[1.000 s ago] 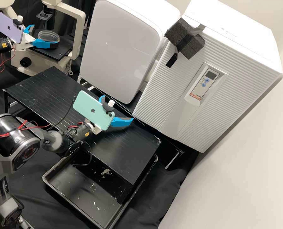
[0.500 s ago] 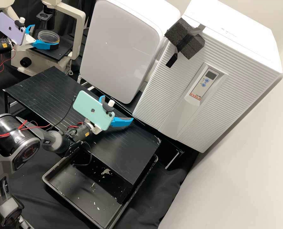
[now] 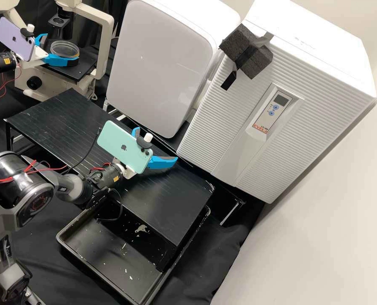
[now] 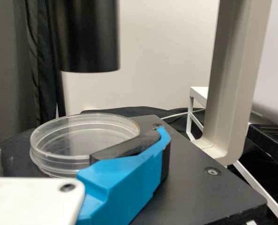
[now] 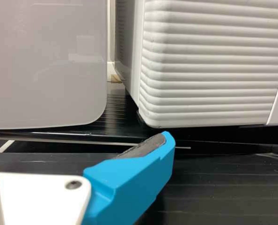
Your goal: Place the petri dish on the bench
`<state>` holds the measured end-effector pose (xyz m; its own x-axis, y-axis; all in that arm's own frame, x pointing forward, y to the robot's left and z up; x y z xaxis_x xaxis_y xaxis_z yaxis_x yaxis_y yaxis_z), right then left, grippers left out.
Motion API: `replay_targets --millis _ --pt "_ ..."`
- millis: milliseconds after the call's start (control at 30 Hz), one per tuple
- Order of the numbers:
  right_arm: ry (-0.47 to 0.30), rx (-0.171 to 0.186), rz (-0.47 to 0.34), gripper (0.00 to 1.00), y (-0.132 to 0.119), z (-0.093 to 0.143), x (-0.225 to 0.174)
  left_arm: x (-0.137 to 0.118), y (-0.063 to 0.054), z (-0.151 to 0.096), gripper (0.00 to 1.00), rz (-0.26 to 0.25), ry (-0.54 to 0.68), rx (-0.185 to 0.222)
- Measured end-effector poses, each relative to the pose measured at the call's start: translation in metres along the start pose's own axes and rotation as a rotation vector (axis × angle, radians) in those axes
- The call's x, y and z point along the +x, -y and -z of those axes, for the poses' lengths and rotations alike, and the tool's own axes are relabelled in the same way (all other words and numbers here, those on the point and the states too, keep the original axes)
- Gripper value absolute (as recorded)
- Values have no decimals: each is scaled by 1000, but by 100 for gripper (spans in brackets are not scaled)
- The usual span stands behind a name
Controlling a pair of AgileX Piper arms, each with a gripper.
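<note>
The left gripper is open around the petri dish on the microscope stage.

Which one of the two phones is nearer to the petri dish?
The purple phone, on the left arm; the other phone is mint green and sits over the black bench.

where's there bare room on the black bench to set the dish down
Two patches: the bench's end nearest the microscope, up to the black cable; and the end above the tray, beyond the right gripper. It's crowded mid-bench, under that arm, and around the dish, with the left gripper.
</note>
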<state>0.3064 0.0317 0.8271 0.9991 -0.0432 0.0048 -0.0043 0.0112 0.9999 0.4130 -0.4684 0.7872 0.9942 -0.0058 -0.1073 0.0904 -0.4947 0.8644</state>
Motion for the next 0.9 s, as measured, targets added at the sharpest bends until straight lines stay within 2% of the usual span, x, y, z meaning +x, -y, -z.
replay_targets --millis 700,900 --pt "0 0 0 100 0 0 0 0 1 -3 0 7 21 15" --pt "0 0 0 100 0 0 0 0 1 -3 0 4 22 7"
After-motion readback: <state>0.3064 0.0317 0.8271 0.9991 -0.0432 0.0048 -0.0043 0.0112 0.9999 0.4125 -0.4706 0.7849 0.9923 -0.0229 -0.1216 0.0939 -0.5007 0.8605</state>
